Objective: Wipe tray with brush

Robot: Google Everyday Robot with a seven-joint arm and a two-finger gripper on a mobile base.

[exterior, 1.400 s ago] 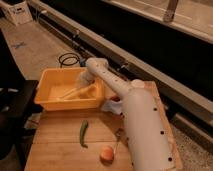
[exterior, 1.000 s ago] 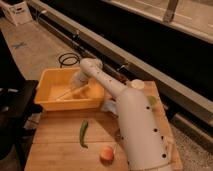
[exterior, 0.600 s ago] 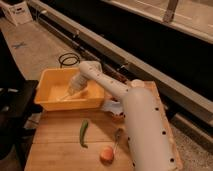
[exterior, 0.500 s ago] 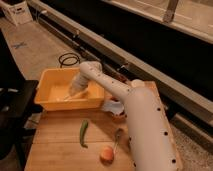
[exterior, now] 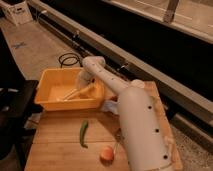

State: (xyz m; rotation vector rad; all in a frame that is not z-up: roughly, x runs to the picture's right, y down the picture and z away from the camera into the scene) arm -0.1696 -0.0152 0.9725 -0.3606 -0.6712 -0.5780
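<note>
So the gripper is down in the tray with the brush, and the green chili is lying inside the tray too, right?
Not quite. The gripper is down in the tray with the brush, but the green chili is not inside the tray. It lies on the wooden board in front of the tray, as the camera view shows.

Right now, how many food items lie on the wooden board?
2: a green chili at the middle of the board, a round orange item near its front edge. The arm may hide more. The gripper is inside the tray, by the brush.
</note>
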